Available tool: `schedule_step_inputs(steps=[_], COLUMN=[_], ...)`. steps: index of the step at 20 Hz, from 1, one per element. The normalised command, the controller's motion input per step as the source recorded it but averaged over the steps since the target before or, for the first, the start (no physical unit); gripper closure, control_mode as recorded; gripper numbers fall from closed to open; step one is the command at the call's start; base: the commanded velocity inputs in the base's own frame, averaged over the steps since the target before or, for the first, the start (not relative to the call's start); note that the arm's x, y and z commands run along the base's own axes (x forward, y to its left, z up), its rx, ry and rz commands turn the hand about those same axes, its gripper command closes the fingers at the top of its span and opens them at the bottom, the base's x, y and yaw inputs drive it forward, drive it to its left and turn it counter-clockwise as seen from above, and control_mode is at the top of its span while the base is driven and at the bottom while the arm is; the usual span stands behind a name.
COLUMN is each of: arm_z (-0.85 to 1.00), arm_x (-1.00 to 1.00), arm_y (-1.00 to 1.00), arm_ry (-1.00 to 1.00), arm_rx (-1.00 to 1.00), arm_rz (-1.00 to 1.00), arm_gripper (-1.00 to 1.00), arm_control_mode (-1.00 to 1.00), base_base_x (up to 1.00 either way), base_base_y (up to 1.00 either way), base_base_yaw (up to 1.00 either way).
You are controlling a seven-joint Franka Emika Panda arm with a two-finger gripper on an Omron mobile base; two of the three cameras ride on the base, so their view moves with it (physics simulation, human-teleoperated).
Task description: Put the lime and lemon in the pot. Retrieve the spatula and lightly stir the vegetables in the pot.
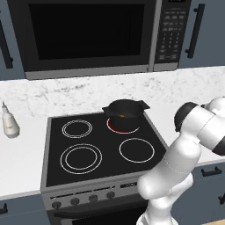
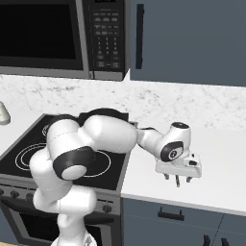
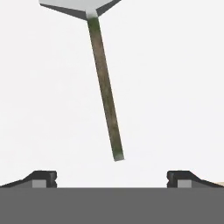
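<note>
gripper (image 2: 178,181) open, jaws wide, hanging over white counter (image 2: 221,163) at center-right of right base view. spatula (image 3: 104,87) lies flat in hand view center, blade at top edge. pot (image 1: 125,113) w/ lemon (image 1: 122,116) inside sits on back-right burner, center of left base view.

You see the spatula (image 3: 105,87) lying flat on the white counter below the claw, dark handle end nearest, grey blade farthest. The black pot (image 1: 125,115) on the back burner holds the lemon (image 1: 122,116).
</note>
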Motion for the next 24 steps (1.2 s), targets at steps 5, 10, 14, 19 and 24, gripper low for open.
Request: schedule_step_inputs(steps=[5,10,14,19,24], arm_z=[-0.13,-0.12,-0.14,-0.14,-0.09], arm_x=[0.22,0.1,0.01,-0.01,0.0], arm_y=[-0.04,-0.09,-0.13,-0.02,0.0], arm_ry=[0.0,0.0,0.0,0.0,-0.01], arm_rx=[0.04,0.02,0.03,0.04,0.04], arm_rz=[0.04,0.01,0.0,0.01,0.05], arm_gripper=[-1.0,-1.0,-1.0,-1.0,-1.0], arm_control_mode=[-1.0,-1.0,-1.0,-1.0,-1.0], base_base_x=[0.0,0.0,0.0,0.0,0.0], base_base_y=[0.0,0.0,0.0,0.0,0.0], base_base_yaw=[0.0,0.0,0.0,0.0,0.0])
